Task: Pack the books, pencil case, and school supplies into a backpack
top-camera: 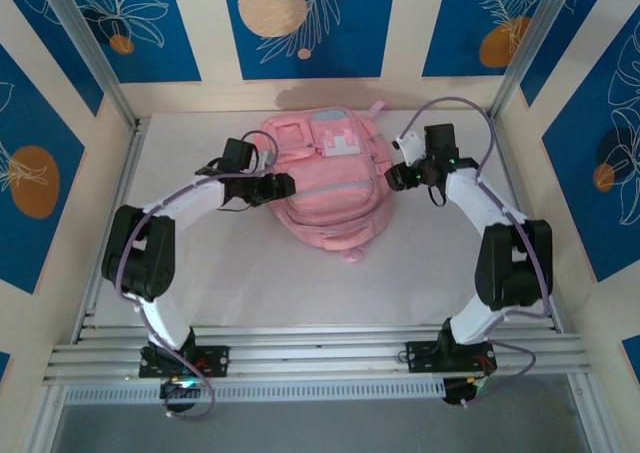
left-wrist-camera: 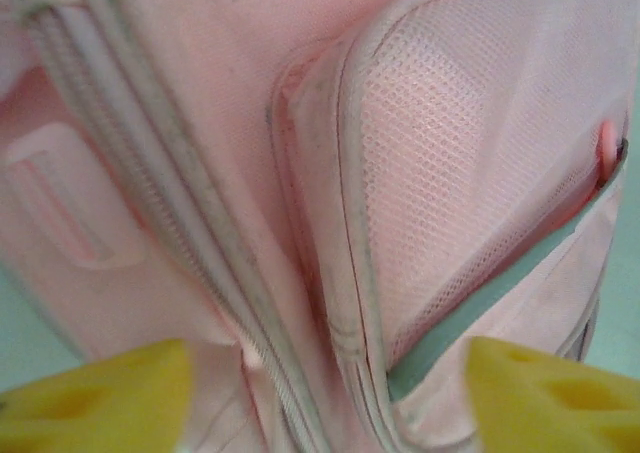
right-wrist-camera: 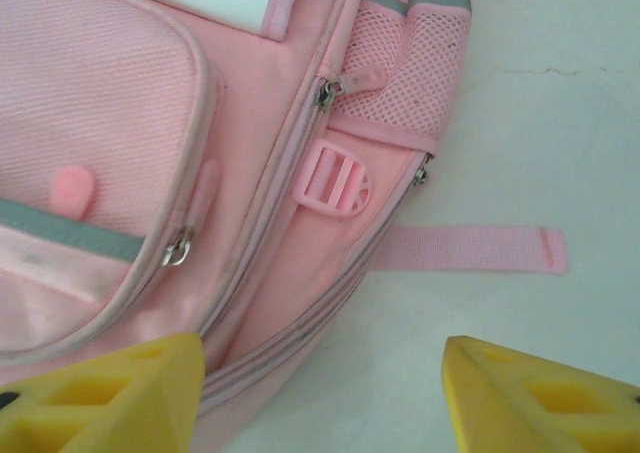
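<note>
So, to me this looks basically done. The backpack (top-camera: 322, 188) lies flat on the far middle of the table (top-camera: 250, 283), front pockets up. Every zipper (right-wrist-camera: 178, 248) I can make out seems closed, so my guess is the stuff is already inside. What's left is probably just backing the arms away.

Pose-wise, both arms curl inward from the near edge and bracket the bag. The left gripper (top-camera: 283, 185) is right at the bag's left side. From its wrist cam the yellow fingers (left-wrist-camera: 100, 398) are spread wide with nothing between them, looking at the large front pocket (left-wrist-camera: 470, 173). The right gripper (top-camera: 400, 163) sits just beside the bag's right edge. Its fingers (right-wrist-camera: 540, 393) are apart too and holding nothing, above a buckle (right-wrist-camera: 335, 178) and a loose strap (right-wrist-camera: 470, 248) lying on the table.
</note>
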